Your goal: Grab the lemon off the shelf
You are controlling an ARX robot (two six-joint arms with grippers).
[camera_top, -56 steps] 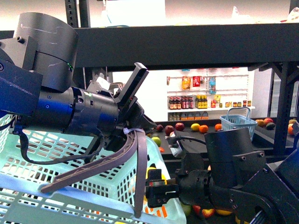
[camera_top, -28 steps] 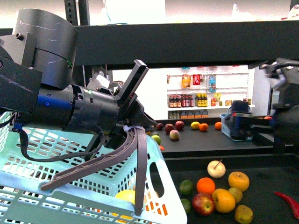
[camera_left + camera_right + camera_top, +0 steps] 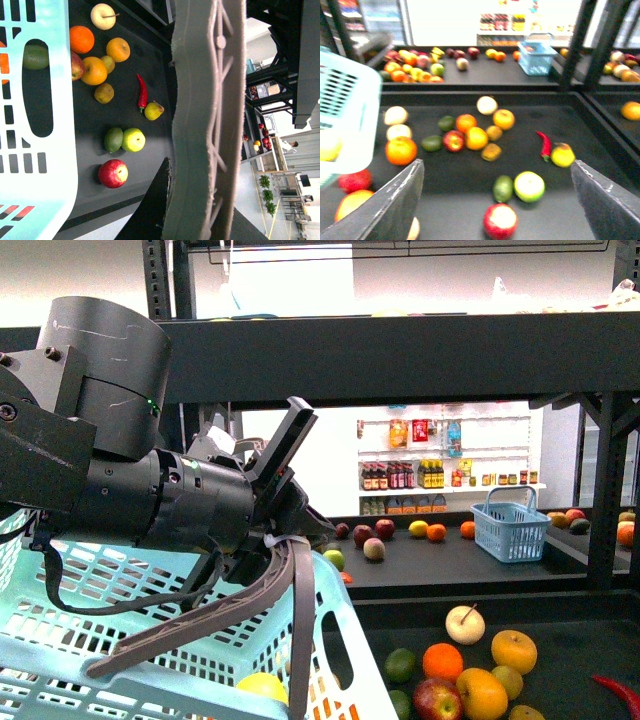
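Note:
My left gripper (image 3: 285, 508) is shut on the grey handle (image 3: 300, 610) of a pale cyan basket (image 3: 60, 570) and holds it up at the left of the black shelf (image 3: 570, 635). A bright yellow fruit (image 3: 262, 686), apparently the lemon, lies inside the basket and shows through its mesh. It also shows blurred at the basket's edge in the right wrist view (image 3: 327, 145). The handle (image 3: 205, 120) fills the left wrist view. My right gripper (image 3: 497, 164) is open and empty above the shelf tray, over a red apple (image 3: 501, 221). It is out of the front view.
Several loose fruits lie on the tray: oranges (image 3: 441, 661), apples, a lime (image 3: 503, 188), a red chilli (image 3: 545, 144) beside a yellow pear-like fruit (image 3: 563, 155). A small blue basket (image 3: 510, 522) stands on the far shelf. An upper tier (image 3: 400, 340) and an upright post (image 3: 602, 490) frame the opening.
My right arm reached to the basket's rim, swung right and left the front view. A yellow fruit now shows inside the basket. My left gripper still holds the handle.

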